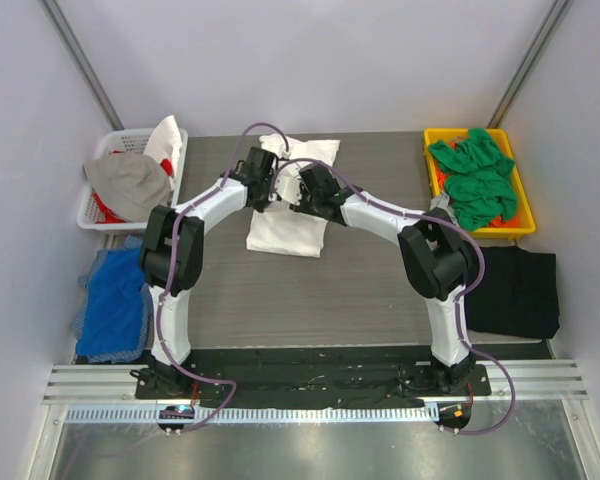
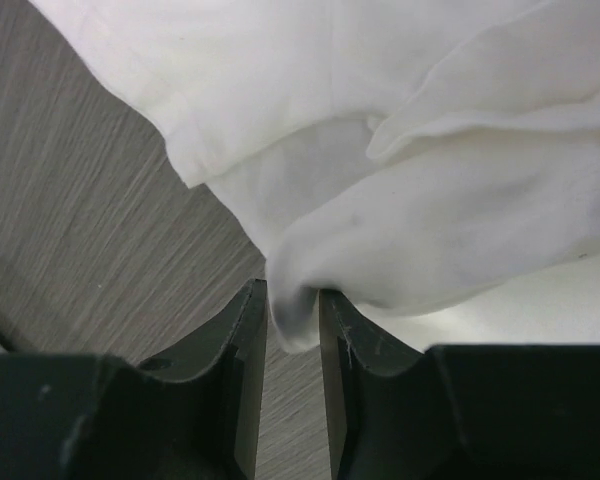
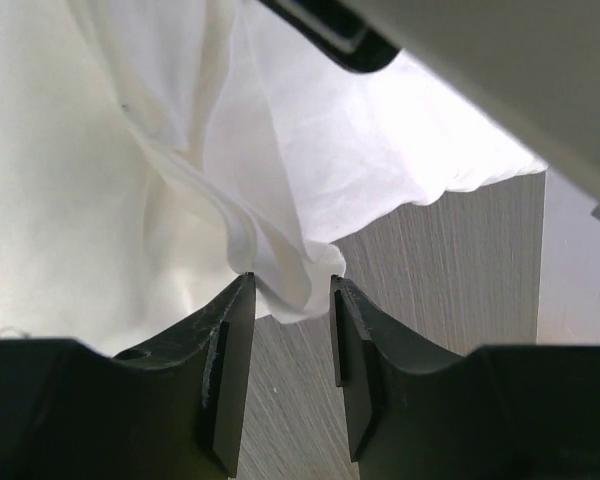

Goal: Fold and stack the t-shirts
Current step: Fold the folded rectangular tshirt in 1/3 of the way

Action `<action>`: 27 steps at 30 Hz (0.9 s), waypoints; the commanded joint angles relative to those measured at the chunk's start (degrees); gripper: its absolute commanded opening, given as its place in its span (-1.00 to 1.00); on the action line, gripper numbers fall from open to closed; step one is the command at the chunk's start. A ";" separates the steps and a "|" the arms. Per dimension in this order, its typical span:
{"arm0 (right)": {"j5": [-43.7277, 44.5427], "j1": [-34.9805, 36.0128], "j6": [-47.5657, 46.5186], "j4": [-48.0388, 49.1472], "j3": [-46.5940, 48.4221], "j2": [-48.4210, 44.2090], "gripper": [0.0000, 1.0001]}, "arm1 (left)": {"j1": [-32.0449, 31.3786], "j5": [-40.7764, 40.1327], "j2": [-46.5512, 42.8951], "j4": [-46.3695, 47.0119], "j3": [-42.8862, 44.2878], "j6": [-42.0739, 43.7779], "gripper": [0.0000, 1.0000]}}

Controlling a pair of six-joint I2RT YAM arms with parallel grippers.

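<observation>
A white t-shirt (image 1: pixel 285 232) lies partly folded on the far middle of the grey table (image 1: pixel 360 290). My left gripper (image 1: pixel 264 200) is over its left side and my right gripper (image 1: pixel 298 198) is over its middle, close together. In the left wrist view the left gripper (image 2: pixel 293 300) is partly open around a bunched fold of the white t-shirt (image 2: pixel 420 150). In the right wrist view the right gripper (image 3: pixel 291 288) is partly open around a folded edge of the white t-shirt (image 3: pixel 100 200) at its fingertips. Green t-shirts (image 1: pixel 473 175) fill a yellow bin. A black t-shirt (image 1: pixel 515 290) lies flat at the right edge.
The yellow bin (image 1: pixel 430 140) stands at the back right. A white basket (image 1: pixel 108 145) with grey, white and red clothes stands at the back left. A blue cloth (image 1: pixel 115 300) lies off the table's left edge. White walls close in on both sides.
</observation>
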 commanded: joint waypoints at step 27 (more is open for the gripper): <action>6.61 -0.39 9.38 4.51 -7.03 -11.84 0.09 | 0.26 -2.43 -9.18 3.77 -1.80 -8.28 0.07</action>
